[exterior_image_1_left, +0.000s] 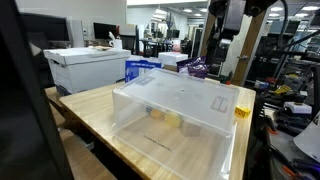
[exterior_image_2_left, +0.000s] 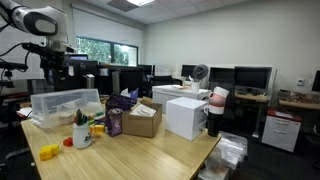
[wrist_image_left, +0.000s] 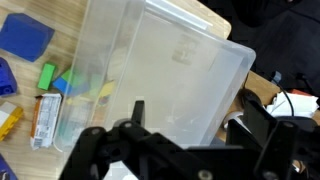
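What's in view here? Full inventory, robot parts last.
clear bin: 1, transparent, on the table, below the tool
table: 1, light wood, carries everything listed up to the mug
yellow block: 1, yellow, at the table edge beside the bin
green block: 1, green, on the table next to the bin
blue block: 1, blue, on the table near the green block
purple bag: 1, purple, mid-table
cardboard box: 1, brown, beside the purple bag
white box: 1, white, far end of the table
mug: 1, white, near the bin
monitors: several, dark, on the back desks
arm: 1, white, over the bin
tool: 1, black, open, empty, above the bin
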